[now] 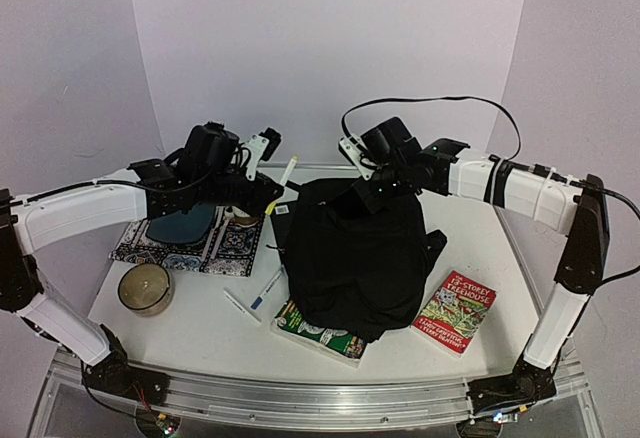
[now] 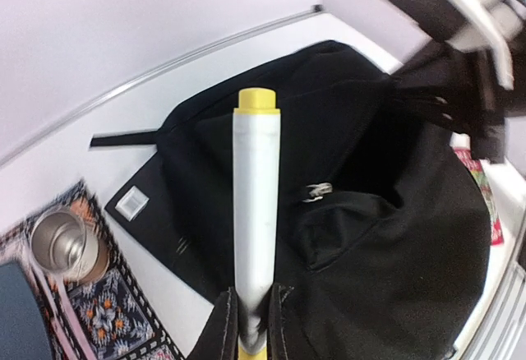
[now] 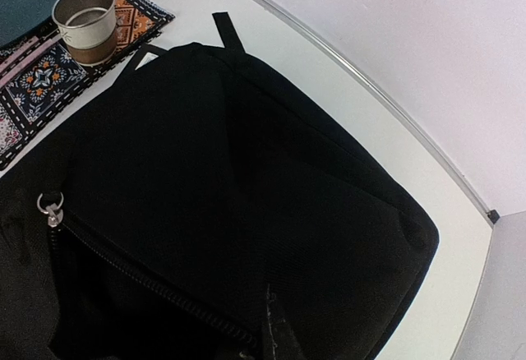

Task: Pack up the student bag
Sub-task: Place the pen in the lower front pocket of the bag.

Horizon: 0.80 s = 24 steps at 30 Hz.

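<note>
The bag (image 1: 360,258) lies in the middle of the table (image 1: 200,308). The right hand (image 3: 269,331) is clamped on the fabric at the bag's far edge, beside the zipper. The left hand (image 2: 251,323) grips a white, yellow-capped marker (image 2: 255,196) near the bag's far left corner.

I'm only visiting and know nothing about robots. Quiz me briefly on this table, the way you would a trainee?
1. True or false: the left fingers hold a white marker with a yellow cap.
2. Which book lies partly under the student bag: A, the red book, or B, the green book?
3. Fill in: the metal cup stands on the patterned ____.
Key: 1 true; 2 B; 3 mat.
</note>
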Tool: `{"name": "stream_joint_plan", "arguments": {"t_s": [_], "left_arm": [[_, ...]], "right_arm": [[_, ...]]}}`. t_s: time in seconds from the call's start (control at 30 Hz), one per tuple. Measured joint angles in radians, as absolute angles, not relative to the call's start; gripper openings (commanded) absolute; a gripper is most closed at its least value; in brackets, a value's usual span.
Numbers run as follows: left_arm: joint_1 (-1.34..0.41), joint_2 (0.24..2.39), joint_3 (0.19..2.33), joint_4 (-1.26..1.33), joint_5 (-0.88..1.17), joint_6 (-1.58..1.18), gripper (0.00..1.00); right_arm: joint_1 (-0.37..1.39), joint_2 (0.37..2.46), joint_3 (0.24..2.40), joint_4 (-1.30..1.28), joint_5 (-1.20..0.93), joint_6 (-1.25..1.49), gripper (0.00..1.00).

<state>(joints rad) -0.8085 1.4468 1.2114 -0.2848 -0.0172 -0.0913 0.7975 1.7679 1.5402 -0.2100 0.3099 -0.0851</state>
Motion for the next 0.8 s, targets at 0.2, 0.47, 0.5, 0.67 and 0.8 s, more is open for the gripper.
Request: {"name": "stream_joint_plan", "arguments": {"t_s": [0.2, 0.47, 0.5, 0.67, 0.8], "left_arm": [[-0.834, 1.487, 1.209, -0.162, 0.121, 0.083, 0.0], [-0.912, 1.564, 1.207, -0.033, 0.188, 0.392, 0.0], [-0.921, 1.57, 1.207, -0.023, 0.194, 0.43, 0.0], [-0.935, 1.598, 1.207, 0.008, 0.19, 0.602, 0.0], [-0.935, 1.625, 1.207, 0.011, 0.152, 0.716, 0.0]], "right_arm": [[0.797, 1.768, 1.546, -0.21, 0.278, -0.08, 0.0], [0.797, 1.768, 1.551, -0.21, 0.246, -0.072, 0.0], [0.797, 1.768, 1.551, -0.21, 0.243, -0.071, 0.0], [0.796, 1.768, 1.552, -0.209, 0.225, -0.063, 0.0], [0.793, 1.768, 1.552, -0.21, 0.22, -0.058, 0.0]]}}
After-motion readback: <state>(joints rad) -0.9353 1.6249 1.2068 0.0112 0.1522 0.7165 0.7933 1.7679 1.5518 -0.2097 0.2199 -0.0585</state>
